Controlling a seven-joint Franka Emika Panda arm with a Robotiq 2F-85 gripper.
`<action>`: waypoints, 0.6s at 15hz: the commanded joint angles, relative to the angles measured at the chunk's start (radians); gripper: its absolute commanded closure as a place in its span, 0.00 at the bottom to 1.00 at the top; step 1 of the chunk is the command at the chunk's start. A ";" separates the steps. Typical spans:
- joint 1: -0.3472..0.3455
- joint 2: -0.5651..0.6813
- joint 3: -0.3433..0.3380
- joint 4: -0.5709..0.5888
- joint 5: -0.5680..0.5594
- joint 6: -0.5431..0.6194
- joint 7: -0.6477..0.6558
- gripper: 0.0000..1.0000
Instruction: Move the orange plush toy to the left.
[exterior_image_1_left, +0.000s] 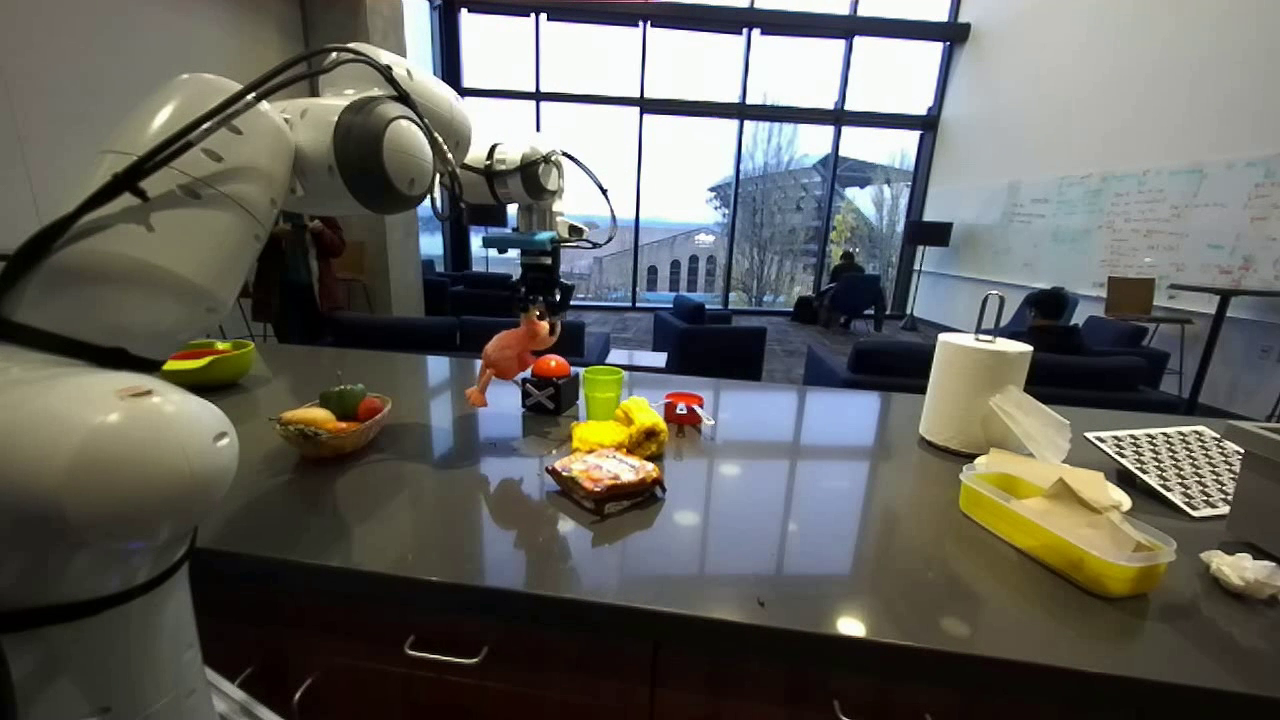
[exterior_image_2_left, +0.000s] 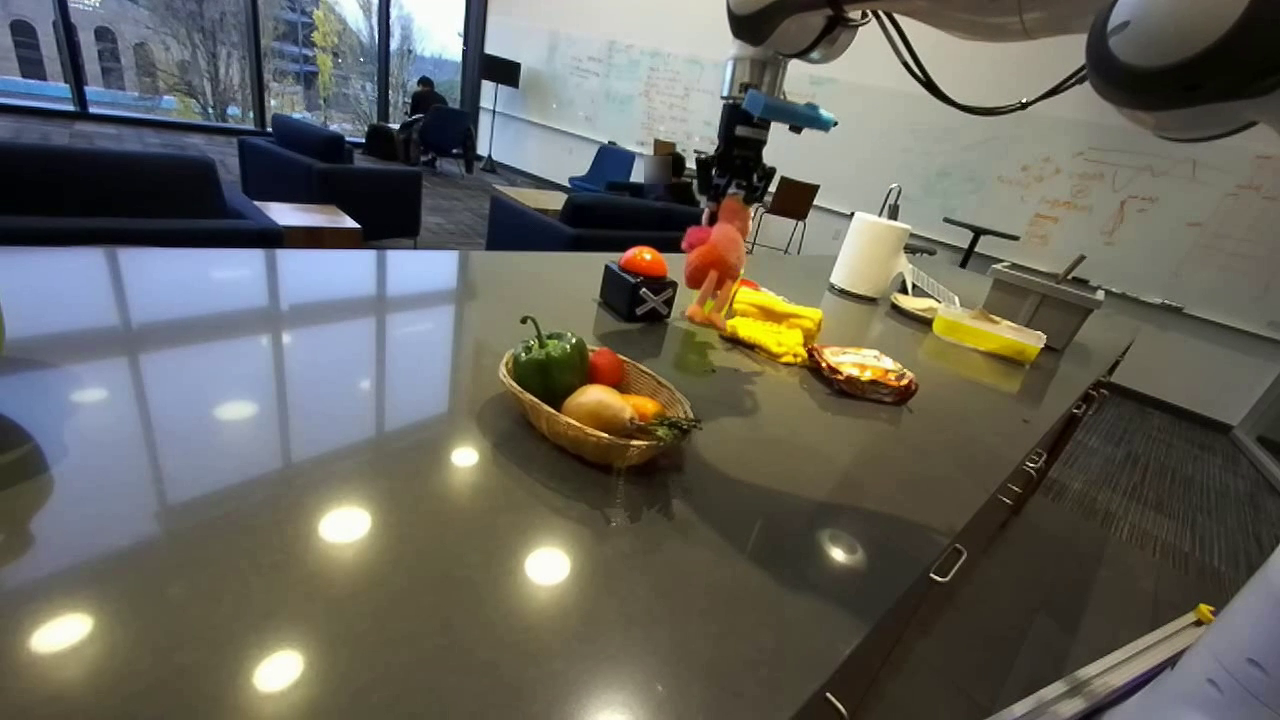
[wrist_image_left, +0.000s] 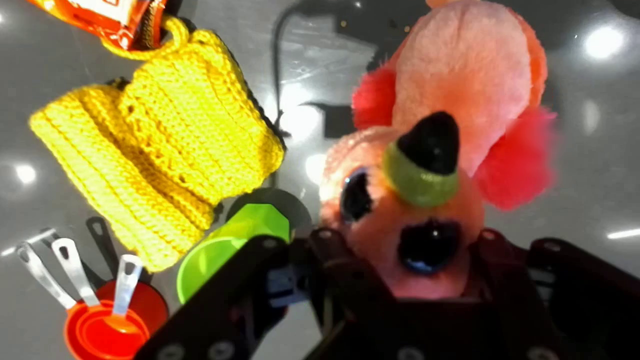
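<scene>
The orange plush toy (exterior_image_1_left: 508, 352) is a bird-like toy with a black-tipped beak, dark eyes, pink tufts and dangling legs. My gripper (exterior_image_1_left: 540, 308) is shut on its head, and the toy hangs tilted below the fingers, above the grey counter. In an exterior view the toy (exterior_image_2_left: 716, 258) hangs under the gripper (exterior_image_2_left: 735, 190), beside the black box. In the wrist view the toy's head sits between the two fingers (wrist_image_left: 407, 245), and its body (wrist_image_left: 462, 75) extends away from them. The legs are mostly out of the wrist view.
A black box (exterior_image_1_left: 549, 394) with an orange-red dome, a green cup (exterior_image_1_left: 603, 392), red measuring cups (exterior_image_1_left: 684, 407), a yellow knitted item (wrist_image_left: 195, 120) and a snack packet (exterior_image_1_left: 606, 478) stand near the toy. A vegetable basket (exterior_image_2_left: 560, 440), green bowl (exterior_image_1_left: 210, 365) and paper towel roll (exterior_image_1_left: 970, 395) stand farther off.
</scene>
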 joint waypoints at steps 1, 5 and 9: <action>0.026 -0.033 0.015 -0.077 -0.038 0.088 -0.084 0.79; 0.057 -0.006 0.023 -0.074 -0.069 0.164 -0.152 0.79; 0.083 0.026 0.029 -0.043 -0.086 0.208 -0.212 0.79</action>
